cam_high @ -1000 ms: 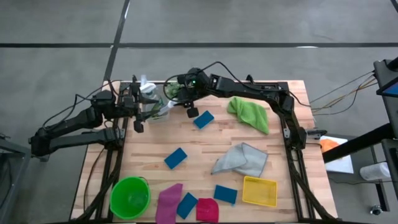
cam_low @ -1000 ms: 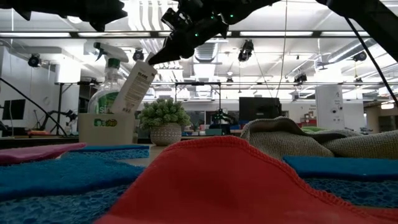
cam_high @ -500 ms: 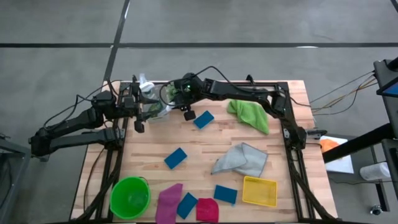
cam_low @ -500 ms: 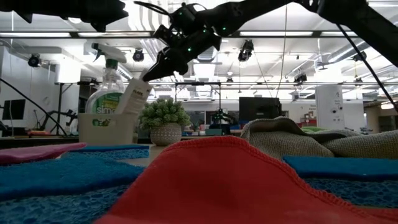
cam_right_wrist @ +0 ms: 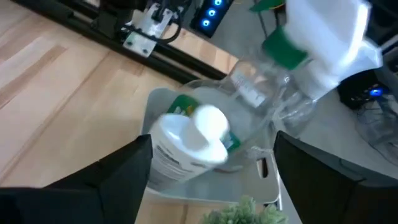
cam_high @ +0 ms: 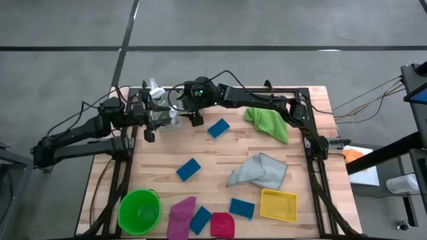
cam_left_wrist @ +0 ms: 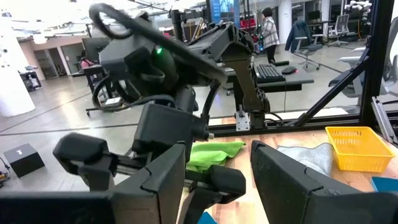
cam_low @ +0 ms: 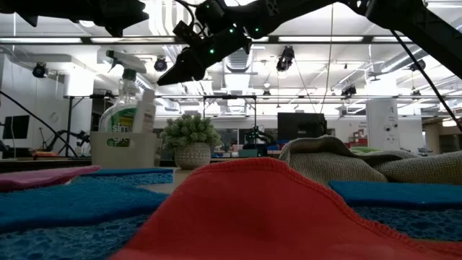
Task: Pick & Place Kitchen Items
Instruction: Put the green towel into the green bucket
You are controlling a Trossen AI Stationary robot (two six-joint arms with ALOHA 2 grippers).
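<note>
1. High view: a wooden surface (cam_high: 220, 150) stands on a grey floor. On it lie a green cloth (cam_high: 268, 122), a grey cloth (cam_high: 259, 171), a pink cloth (cam_high: 180, 217), a red cloth (cam_high: 222, 225) and four blue sponges (cam_high: 189, 169). A green bucket (cam_high: 140, 211) and a yellow basket (cam_high: 278, 204) stand along the near edge.
2. Low view: the room behind has strip lights on the ceiling and a dark screen. A white-capped bottle (cam_low: 146, 110) stands beside a spray bottle (cam_low: 119, 101) in a pale bin (cam_low: 123, 149). A small plant (cam_low: 191, 141) is just beside the bin.
3. Right tool (cam_high: 195, 119): it hangs over the bin with its fingers apart and nothing between them. The bottle's cap is below it.
4. Left tool (cam_high: 148, 127): it is high above the bin with its fingers (cam_left_wrist: 168, 174) apart. They do not touch the bin.
5. Left wrist view: a person (cam_left_wrist: 269, 31) stands far off among office chairs.
6. Hidden parts: the arms cover most of the bin from above. The red cloth fills the low view's foreground.
</note>
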